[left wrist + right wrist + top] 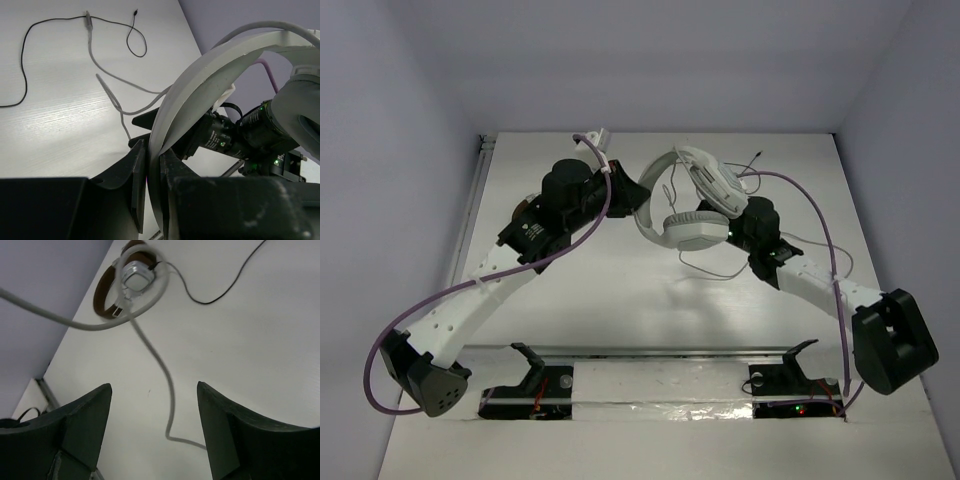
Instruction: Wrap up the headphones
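Note:
The white headphones (695, 205) are held off the table at the middle back. My left gripper (642, 207) is shut on their broad headband (200, 85); in the left wrist view the jaws (154, 167) pinch the band's edge. The thin grey cable (712, 274) hangs from the headphones and trails over the table (107, 90). My right gripper (736, 230) sits just right of the lower ear cup (692, 230). In the right wrist view it (154, 390) is open and empty, with the grey cable (167, 385) running loose between the fingers, touching neither.
The smaller brown-banded headphones (122, 285) lie on the table beyond my right gripper, with a black cable (220, 296) leading off them. That black cable also loops across the table in the left wrist view (22, 55). Purple arm cables (830, 250) arch over both arms. Walls close three sides.

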